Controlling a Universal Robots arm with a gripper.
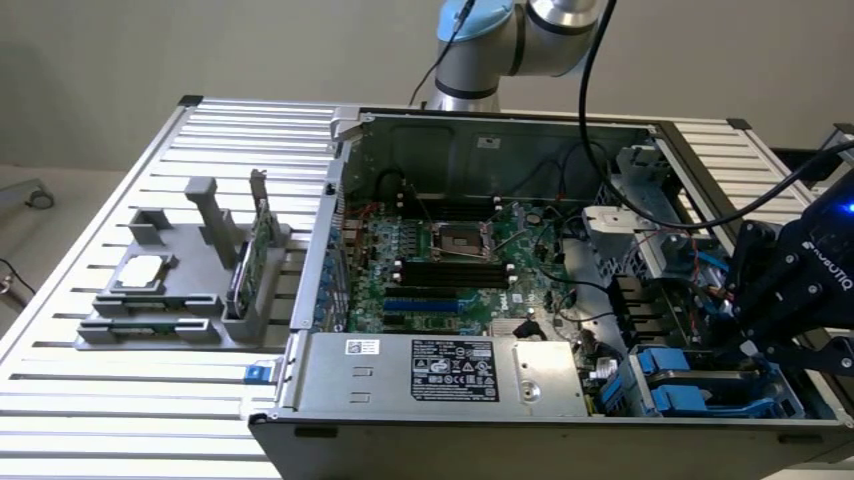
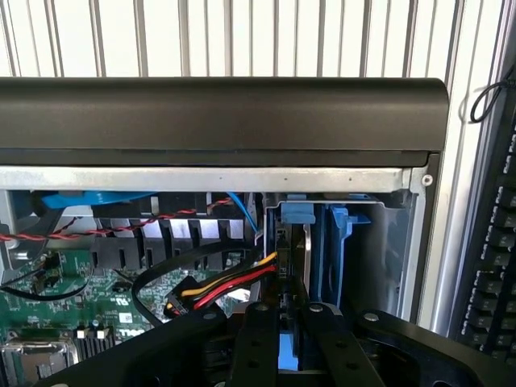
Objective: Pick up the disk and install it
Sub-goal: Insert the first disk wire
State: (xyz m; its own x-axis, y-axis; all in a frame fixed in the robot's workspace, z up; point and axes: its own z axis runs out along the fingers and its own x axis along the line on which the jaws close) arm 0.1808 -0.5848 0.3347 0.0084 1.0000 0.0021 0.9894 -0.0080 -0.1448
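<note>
One open computer case [image 1: 561, 300] is seen in the exterior view, lying on a slatted metal table [image 1: 200, 130]. The letters on the black gripper [image 1: 767, 345] at the exterior view's right are partly cut off and cannot be read in full. A white label with black print is carried by the silver power supply [image 1: 441, 370] along the case's near edge; its text is too small to read. The green motherboard [image 1: 427, 265] fills the case's middle, with open room above it. The gripper is lowered into the drive bay at the case's near right corner, where blue plastic rails [image 1: 681, 385] are seen. On the table to the exterior view's left, a grey holder [image 1: 187, 290] carries a small silver chip [image 1: 144, 270] and an upright green card [image 1: 247, 265].

In the wrist view, the gripper's fingers [image 2: 258, 347] are drawn narrow around the disk [image 2: 292, 266], which is held on edge and set down into the bay, between blue rails [image 2: 332, 250]. The case's dark edge [image 2: 226, 113] runs just beyond the bay. Red, yellow and black cables [image 2: 230, 286] lie just beside the disk. A black keyboard [image 2: 492, 258] rests outside the case.
</note>
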